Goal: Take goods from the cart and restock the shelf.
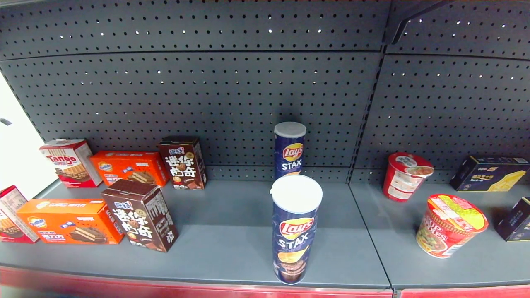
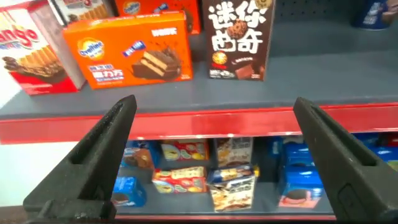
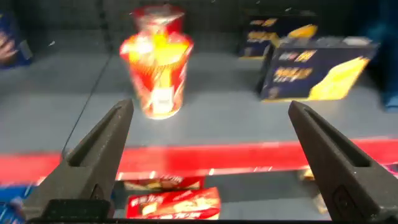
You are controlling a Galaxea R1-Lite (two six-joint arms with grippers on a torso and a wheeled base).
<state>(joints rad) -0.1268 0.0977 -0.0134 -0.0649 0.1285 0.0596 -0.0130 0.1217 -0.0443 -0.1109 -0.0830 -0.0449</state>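
Note:
Two tall blue chip cans stand on the grey shelf (image 1: 232,231), one near the front edge (image 1: 295,228) and one behind it by the pegboard (image 1: 289,149). My left gripper (image 2: 214,158) is open and empty, below and in front of the shelf's red lip (image 2: 205,124), facing an orange wafer box (image 2: 127,48) and a brown cookie box (image 2: 239,38). My right gripper (image 3: 208,158) is open and empty too, before the red lip (image 3: 205,154), facing a red noodle cup (image 3: 158,62) and a dark blue box (image 3: 317,68).
Orange, brown and red-white snack boxes (image 1: 68,220) fill the shelf's left part. Two red noodle cups (image 1: 449,225) and dark blue boxes (image 1: 488,173) stand on the right part. A lower shelf holds several packets (image 2: 233,180). Bare shelf lies between the boxes and the cans.

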